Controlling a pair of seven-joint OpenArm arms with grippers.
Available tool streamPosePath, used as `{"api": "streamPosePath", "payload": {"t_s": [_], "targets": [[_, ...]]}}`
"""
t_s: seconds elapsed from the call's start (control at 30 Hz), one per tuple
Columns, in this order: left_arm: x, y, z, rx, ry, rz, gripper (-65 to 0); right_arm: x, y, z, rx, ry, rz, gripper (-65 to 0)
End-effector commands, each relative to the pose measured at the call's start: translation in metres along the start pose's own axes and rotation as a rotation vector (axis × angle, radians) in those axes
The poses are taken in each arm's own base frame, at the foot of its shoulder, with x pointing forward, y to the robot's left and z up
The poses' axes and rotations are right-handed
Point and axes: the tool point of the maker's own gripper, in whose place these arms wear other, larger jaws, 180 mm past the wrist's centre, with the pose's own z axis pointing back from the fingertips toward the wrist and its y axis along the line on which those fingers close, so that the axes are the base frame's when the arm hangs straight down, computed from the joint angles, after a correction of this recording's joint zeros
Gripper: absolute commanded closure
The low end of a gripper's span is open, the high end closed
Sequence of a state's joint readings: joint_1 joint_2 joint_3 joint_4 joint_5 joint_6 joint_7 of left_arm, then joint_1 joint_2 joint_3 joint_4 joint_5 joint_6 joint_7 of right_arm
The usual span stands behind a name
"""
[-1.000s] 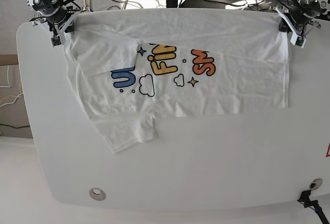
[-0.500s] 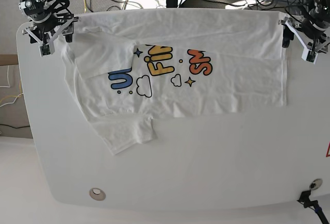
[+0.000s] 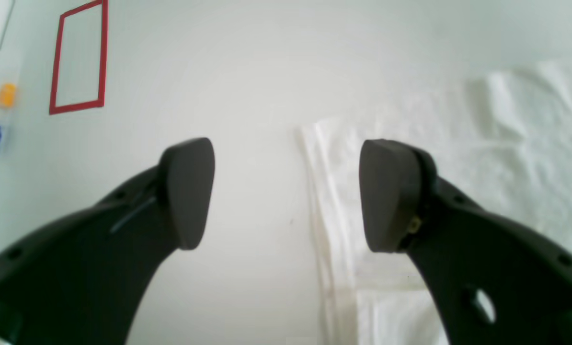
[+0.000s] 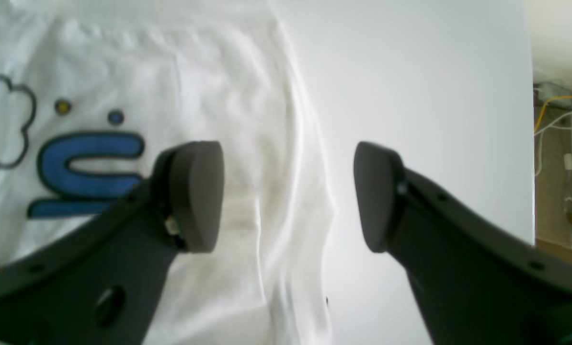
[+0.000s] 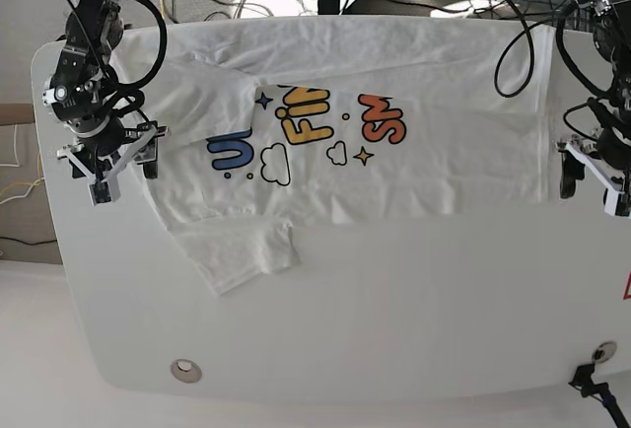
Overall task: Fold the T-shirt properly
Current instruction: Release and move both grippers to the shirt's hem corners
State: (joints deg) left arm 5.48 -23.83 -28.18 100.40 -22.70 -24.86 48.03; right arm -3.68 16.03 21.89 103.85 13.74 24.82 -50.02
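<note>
Both arms slid away from the far corners of the worktop (image 5: 325,349) over the last second and now hang along its two side edges, about halfway down. The left gripper (image 5: 593,179) has its fingers spread wide with nothing between them, same for the right gripper (image 5: 105,165).

The T-shirt (image 5: 394,167) lies half-folded along the far edge, one sleeve poking toward the near edge.

My worry: the right fingers straddle the wavy shirt edge and the left ones sit mostly over bare worktop, so they could pinch one layer or miss, and the fold goes crooked.
</note>
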Motion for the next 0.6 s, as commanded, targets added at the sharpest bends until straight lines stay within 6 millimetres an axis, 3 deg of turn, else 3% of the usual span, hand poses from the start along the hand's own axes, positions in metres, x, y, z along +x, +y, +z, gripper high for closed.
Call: {"api": "streamPosePath", "payload": {"t_s": [0.0,0.37,0.57], "targets": [[0.016,0.008,-0.003,0.01,-0.044,0.014,-44.2,0.015,-0.004,-0.011,0.005,-0.024,-0.002,-40.9],[0.019,0.021,-0.063,-0.037,-0.017,0.197,-44.2,0.063,-0.003,-0.086,0.092,-0.064,-0.1,-40.9],[0.005,-0.004,-0.102,-0.112,0.01,0.223,-44.2,0.09,-0.003,-0.118,0.126,-0.087,-0.158,-40.9]]}}
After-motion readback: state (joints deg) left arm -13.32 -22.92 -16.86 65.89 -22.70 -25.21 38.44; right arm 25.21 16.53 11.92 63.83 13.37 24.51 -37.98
